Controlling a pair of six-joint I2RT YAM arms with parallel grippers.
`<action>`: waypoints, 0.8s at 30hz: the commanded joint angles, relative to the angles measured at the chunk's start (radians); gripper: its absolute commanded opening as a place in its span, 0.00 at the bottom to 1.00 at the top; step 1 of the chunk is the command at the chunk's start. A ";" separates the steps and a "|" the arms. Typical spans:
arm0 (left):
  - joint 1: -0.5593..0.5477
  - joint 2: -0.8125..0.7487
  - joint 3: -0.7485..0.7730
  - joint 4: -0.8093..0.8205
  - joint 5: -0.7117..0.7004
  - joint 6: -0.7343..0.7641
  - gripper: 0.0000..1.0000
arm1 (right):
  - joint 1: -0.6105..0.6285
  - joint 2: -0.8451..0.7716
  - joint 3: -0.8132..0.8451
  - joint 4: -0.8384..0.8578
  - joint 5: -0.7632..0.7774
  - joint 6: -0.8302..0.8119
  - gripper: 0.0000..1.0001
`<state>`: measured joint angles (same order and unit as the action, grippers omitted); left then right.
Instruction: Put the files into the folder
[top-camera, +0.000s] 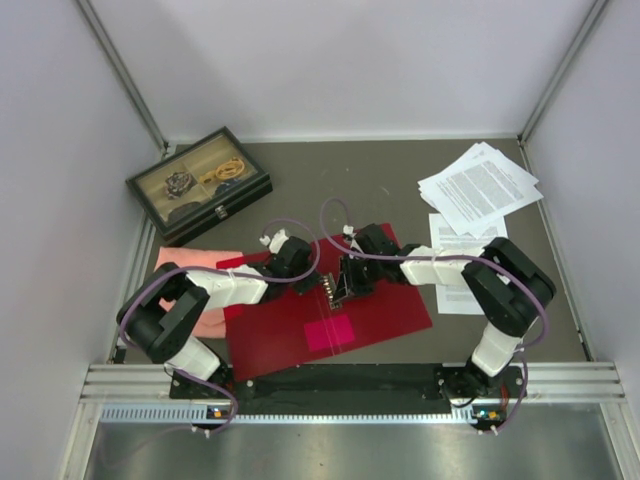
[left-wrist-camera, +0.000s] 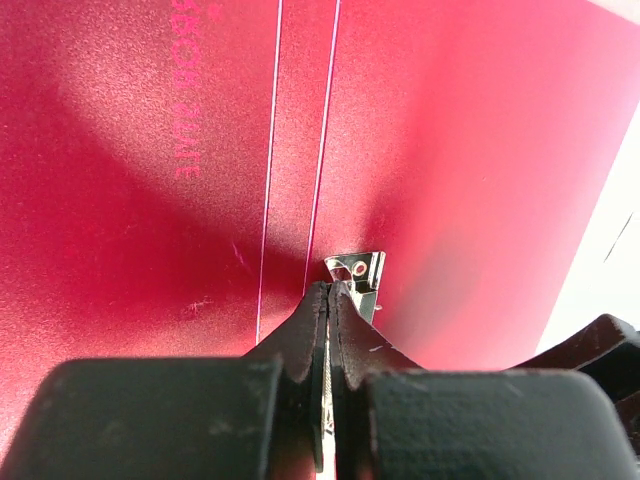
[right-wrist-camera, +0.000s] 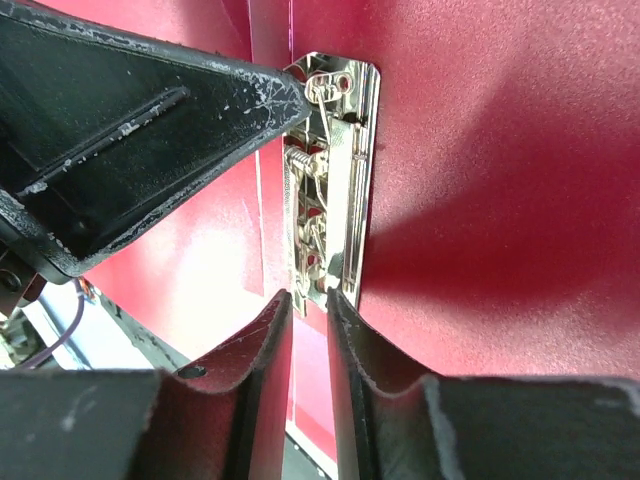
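Observation:
The red folder (top-camera: 290, 335) lies open on the table, with a metal clip (top-camera: 336, 290) at its spine and a pink sticker (top-camera: 330, 332) inside. My left gripper (top-camera: 318, 284) is shut, its tip (left-wrist-camera: 330, 287) touching the clip's far end (left-wrist-camera: 360, 272). My right gripper (right-wrist-camera: 310, 297) has its jaws narrowly apart, closing at the clip's near end (right-wrist-camera: 335, 170). The left fingers (right-wrist-camera: 200, 110) show in the right wrist view, touching the top of the clip. The files (top-camera: 480, 185), white printed sheets, lie at the back right, apart from the folder.
More printed sheets (top-camera: 455, 245) lie under the right arm beside the folder. A black glass-lidded box (top-camera: 198, 185) stands at the back left. A salmon-pink cloth (top-camera: 195, 265) lies left of the folder. Side walls close in on both sides.

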<state>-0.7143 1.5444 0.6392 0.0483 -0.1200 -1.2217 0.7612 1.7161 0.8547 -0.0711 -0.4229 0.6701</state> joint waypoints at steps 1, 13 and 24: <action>0.001 0.059 -0.038 -0.162 -0.044 -0.041 0.00 | -0.008 -0.016 -0.032 0.059 -0.016 0.011 0.20; 0.001 0.057 -0.041 -0.171 -0.050 -0.050 0.00 | -0.008 0.016 -0.054 0.132 -0.056 0.025 0.15; 0.003 0.036 -0.001 -0.206 -0.063 0.088 0.05 | -0.005 0.074 -0.048 0.105 0.027 -0.001 0.00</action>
<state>-0.7143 1.5467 0.6434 0.0391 -0.1280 -1.2579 0.7559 1.7508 0.8005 0.0395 -0.4988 0.6998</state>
